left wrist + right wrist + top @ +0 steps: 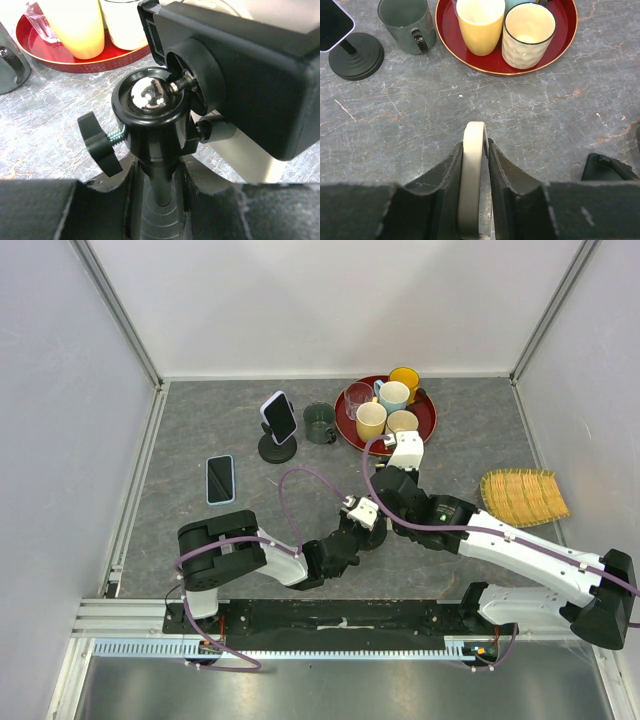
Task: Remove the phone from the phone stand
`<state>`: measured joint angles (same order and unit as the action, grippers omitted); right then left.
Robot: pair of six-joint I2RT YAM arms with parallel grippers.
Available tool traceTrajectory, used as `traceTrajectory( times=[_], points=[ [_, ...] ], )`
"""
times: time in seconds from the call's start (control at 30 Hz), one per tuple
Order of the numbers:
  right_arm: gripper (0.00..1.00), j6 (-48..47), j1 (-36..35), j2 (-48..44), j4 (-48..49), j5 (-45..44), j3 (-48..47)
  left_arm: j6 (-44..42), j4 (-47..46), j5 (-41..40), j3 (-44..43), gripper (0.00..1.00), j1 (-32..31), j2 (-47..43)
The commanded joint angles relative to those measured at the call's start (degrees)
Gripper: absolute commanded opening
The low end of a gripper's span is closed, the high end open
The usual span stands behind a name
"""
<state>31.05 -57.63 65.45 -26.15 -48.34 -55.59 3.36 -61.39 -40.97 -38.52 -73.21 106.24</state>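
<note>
Phone point(471, 185) sits edge-on between the fingers of the right hand point(474, 156), both pads pressed against its cream sides: clamped, no gap visible. Left hand point(159, 200) is closed around the stem of the phone stand point(150, 125), just below the ball joint. The locking knob point(100, 145) sticks out to that hand's left.

From the left wrist, the black mount plate point(260, 85) hangs off the ball joint, ahead and to the right of the hand. The phone's pale body shows beneath the plate, touching it. Judgement: phone not yet separated from the stand.

Done, as far as visible: stand braced, phone gripped.
Left to do: pull the phone off the plate while the left hand holds the stand down, then set it on the desk point(545, 115). Magnet or clip — cannot tell.

Ahead of the right hand is a red tray point(565, 25) with cups, and a grey mug point(407, 22) to its left. Further left is a second stand point(355, 55) carrying another phone — neither is in hand.

Risk, as I judge it: a sideways pull could tip the stand
</note>
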Motion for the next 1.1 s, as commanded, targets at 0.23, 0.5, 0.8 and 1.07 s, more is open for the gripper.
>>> traceTrajectory(
  times=[0.23,0.5,0.8,1.07],
  points=[
    [0.0,-1.34,-0.82,-3.83,-6.81,6.93,2.5,4.99,13.04,-0.87,-0.32,0.02,-0.36,2.49],
    [0.0,-1.87,-1.7,-8.5,-5.84,16.25,5.76,10.0,19.19,-0.78,-1.91,0.02,1.49,2.57],
    [0.0,-1.07,-2.84,-10.51,-8.39,7.75,5.15,15.35,22.27,0.62,-1.47,0.02,3.42,1.79],
    [0.0,-0.89,1.9,-17.72,-7.69,4.82,6.28,21.69,22.36,4.23,1.61,0.02,7.55,0.38]
  ],
)
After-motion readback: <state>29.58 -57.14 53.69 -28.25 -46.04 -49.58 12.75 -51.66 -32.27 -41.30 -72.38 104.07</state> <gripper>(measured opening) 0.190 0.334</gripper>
